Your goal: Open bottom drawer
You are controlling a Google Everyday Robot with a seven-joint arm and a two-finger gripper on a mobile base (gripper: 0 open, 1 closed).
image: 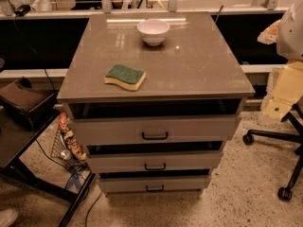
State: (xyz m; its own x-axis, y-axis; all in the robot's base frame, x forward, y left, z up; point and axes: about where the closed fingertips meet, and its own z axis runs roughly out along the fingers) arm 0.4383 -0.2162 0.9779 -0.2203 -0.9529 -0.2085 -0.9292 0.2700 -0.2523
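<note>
Grey-beige cabinet (199, 65) fills the view, the gripper open at the upper right edge. Its bottom drawer (154, 185) sits pushed in; white bowl (153, 31) looks empty.

Floor (156, 213) before the bottom drawer (155, 184) is free; black stand legs (76, 200) crowd left, chair base (274, 135) right; hand at the upper right edge.

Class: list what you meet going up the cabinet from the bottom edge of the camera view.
Slim grey-beige bottom drawer → middle drawer → top drawer → green-yellow sponge → white bowl. The gripper is partly in view at the upper right edge.
</note>
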